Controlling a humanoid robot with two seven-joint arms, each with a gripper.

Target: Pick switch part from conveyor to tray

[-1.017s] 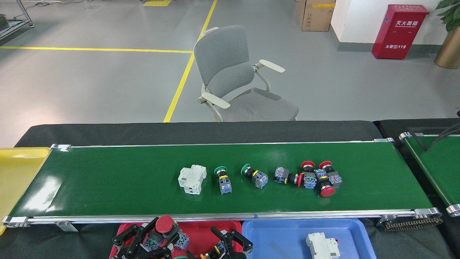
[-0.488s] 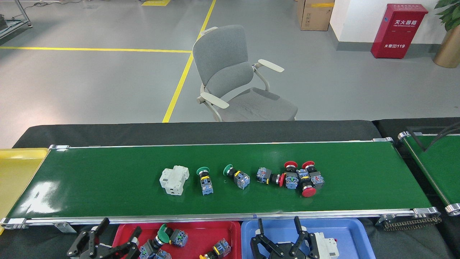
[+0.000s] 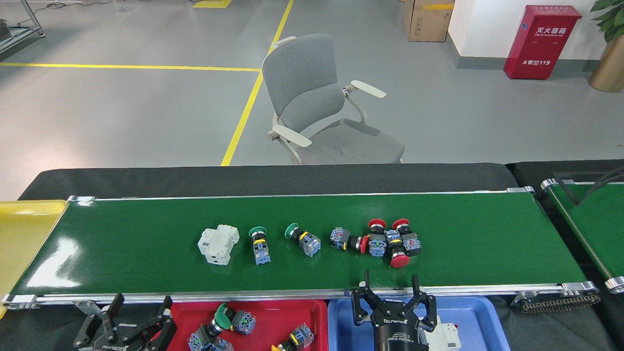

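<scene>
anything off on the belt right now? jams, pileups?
Yes: the red-capped switch parts are bunched in a touching cluster on the conveyor, lying at mixed angles, just beyond the right tool. The two green-capped ones and the white breaker lie apart.

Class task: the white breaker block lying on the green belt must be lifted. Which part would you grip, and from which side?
Probably grip the white breaker across its flat sides, from above. It lies apart from the green button switch, so fingers should fit either side.
</scene>
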